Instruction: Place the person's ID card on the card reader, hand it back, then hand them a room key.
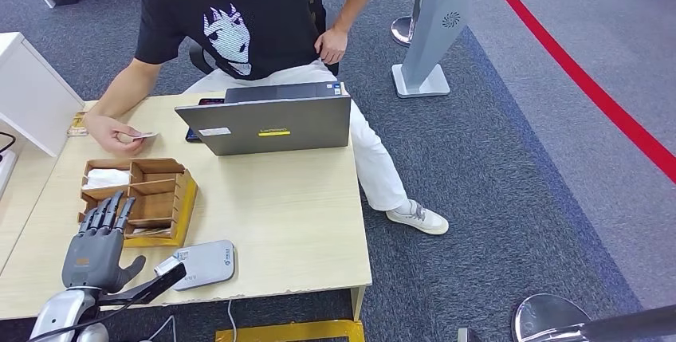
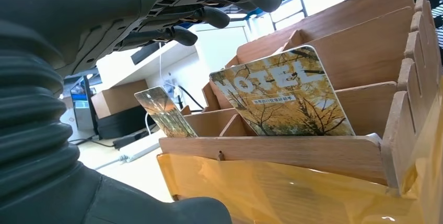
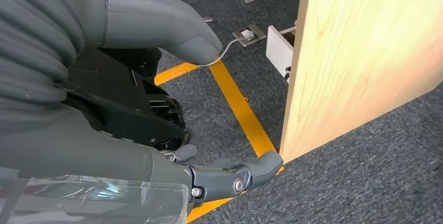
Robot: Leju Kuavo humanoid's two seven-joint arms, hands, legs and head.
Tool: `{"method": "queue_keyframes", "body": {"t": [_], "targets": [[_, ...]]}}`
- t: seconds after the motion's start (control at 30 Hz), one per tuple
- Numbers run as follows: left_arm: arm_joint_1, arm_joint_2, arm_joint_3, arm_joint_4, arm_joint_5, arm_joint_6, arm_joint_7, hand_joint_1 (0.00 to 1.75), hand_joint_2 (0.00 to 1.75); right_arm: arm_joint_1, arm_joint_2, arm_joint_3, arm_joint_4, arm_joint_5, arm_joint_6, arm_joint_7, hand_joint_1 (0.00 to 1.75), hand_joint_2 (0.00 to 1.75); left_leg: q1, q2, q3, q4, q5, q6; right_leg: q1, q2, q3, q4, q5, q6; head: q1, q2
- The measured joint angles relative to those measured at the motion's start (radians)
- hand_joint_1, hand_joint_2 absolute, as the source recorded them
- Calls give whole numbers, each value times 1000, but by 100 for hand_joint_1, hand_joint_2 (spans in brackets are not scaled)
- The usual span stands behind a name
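Note:
The person sits across the table and holds the ID card [image 1: 144,135] in one hand, above the table's far left. A grey card reader [image 1: 205,263] lies near the front edge. A wooden card box [image 1: 151,196] stands left of centre, with hotel room key cards [image 2: 282,94] upright in its front slots. My left hand [image 1: 98,246] hovers just in front of the box with its fingers [image 2: 209,15] stretched out over it, holding nothing. My right hand [image 3: 94,151] hangs beside the table's side panel [image 3: 360,51], fingers apart and empty.
An open grey laptop [image 1: 275,123] stands at the table's far middle, a dark phone [image 1: 191,133] beside it. A white cabinet [image 1: 28,91] borders the left. Yellow floor tape [image 3: 237,104] and a cable run under the table. A stand base [image 1: 421,79] sits on the carpet to the right.

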Motion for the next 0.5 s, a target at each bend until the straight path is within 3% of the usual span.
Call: {"method": "queue_keyframes", "body": {"t": [0.5], "targets": [[0, -5, -19, 0, -15, 0, 10, 0, 175, 0, 0, -2, 0, 6, 3, 0, 0, 175, 0, 0, 0, 0, 0, 0, 0, 0, 0, 0, 0, 0, 0, 0]]}}
